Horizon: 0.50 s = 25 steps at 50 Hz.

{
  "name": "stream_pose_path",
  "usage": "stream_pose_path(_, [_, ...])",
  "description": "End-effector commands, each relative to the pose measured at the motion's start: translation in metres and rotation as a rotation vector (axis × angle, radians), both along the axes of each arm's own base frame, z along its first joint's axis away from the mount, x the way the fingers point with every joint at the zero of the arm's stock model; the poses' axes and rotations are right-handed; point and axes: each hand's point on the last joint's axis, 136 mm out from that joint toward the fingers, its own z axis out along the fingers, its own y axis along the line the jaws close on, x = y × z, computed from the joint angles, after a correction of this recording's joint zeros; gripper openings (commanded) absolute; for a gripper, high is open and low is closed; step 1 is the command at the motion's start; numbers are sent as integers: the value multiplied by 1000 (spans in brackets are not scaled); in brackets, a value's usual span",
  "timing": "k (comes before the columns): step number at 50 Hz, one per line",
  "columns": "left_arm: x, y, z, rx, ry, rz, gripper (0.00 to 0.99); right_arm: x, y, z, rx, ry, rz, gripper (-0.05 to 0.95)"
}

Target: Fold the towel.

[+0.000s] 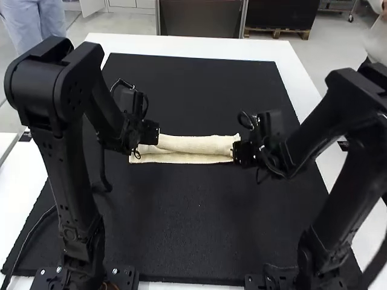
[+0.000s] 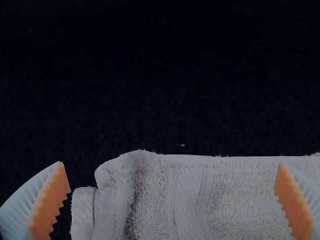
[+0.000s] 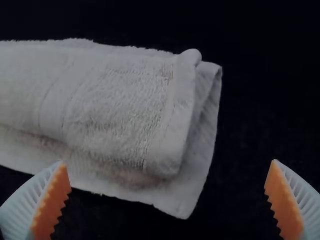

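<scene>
Left arm (image 1: 63, 157) and right arm (image 1: 347, 205) arch down, jaws apart at the towel (image 1: 199, 145)

In the high view, the left gripper (image 1: 149, 134) hides the far part of the towel's (image 1: 193, 145) left end; the right gripper (image 1: 239, 153) covers its near right corner. Both wrist views crop the towel.

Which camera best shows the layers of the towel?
Right wrist view: the towel appears close up, layers distinct at one end. The left wrist view shows part of it; the high view, a small strip.
</scene>
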Motion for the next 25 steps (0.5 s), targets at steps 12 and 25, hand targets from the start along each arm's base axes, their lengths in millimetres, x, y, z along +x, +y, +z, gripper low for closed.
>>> stream_pose_path(12, [-2, 1, 13, 7, -36, 4, 959, 16, 3, -10, -2, -3, -1, 893])
stream_pose_path(25, [-2, 1, 13, 6, -35, 3, 959, 27, 6, -4, 10, -30, -2, 893])
